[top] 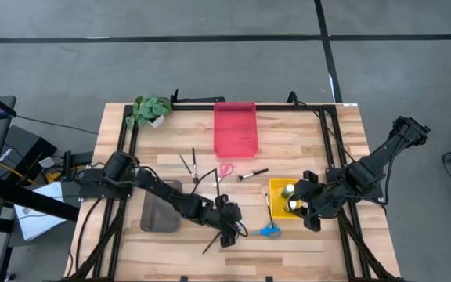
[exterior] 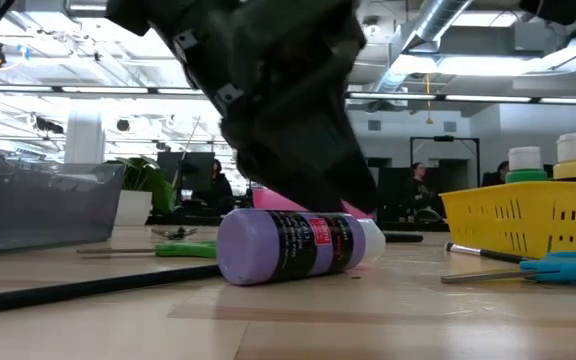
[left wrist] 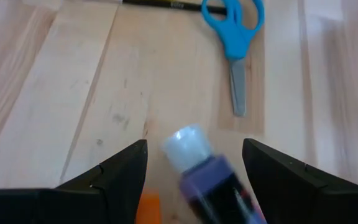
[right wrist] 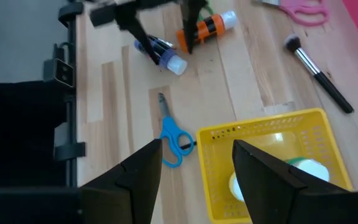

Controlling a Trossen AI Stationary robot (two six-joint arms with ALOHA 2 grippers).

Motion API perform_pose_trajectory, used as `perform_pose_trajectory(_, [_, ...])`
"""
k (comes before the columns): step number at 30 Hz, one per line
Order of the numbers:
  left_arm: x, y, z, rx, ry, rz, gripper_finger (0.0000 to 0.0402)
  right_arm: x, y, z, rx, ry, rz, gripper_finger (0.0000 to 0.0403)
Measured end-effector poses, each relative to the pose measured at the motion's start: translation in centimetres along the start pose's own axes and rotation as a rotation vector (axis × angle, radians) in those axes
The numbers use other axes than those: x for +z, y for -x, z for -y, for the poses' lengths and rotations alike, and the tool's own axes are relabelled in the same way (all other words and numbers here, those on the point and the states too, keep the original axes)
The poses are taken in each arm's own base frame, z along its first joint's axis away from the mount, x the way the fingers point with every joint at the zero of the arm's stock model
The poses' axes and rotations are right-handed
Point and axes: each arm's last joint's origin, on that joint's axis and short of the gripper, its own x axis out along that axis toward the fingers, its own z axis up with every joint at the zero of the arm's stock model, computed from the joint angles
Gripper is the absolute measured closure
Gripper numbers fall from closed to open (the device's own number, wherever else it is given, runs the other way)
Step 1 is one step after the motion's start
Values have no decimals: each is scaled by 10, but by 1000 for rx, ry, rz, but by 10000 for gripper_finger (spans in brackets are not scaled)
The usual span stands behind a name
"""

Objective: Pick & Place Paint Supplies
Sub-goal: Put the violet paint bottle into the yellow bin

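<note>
A purple paint bottle (left wrist: 213, 183) with a white cap lies on its side on the table, also seen in the low view (exterior: 288, 247). My left gripper (left wrist: 194, 146) is open and low over it, one finger on each side with gaps showing; in the high view it is near the table's front middle (top: 229, 229). An orange bottle (right wrist: 207, 28) lies right beside the purple one. My right gripper (right wrist: 197, 146) is open and hovers at the yellow tray (top: 282, 205), which holds two bottles (exterior: 553, 160). Blue scissors (top: 268, 230) lie flat between the two grippers.
A red tray (top: 235, 129) sits at the far middle, a grey tray (top: 160, 210) under my left arm and a potted plant (top: 151, 110) at the far left. Pink scissors (top: 224, 170), a make-up style brush (top: 253, 174) and thin brushes (top: 188, 164) lie mid-table.
</note>
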Motion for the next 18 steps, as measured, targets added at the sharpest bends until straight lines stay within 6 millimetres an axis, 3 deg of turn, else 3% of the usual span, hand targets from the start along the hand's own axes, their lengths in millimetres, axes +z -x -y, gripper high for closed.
perform_pose_trajectory(8, [1,-13,4,29,-13,-54,158,1,0,-1,13,-6,13,211])
perform_pose_trajectory(18, [4,-10,0,44,43,-74,231,2,0,-1,14,-9,15,211])
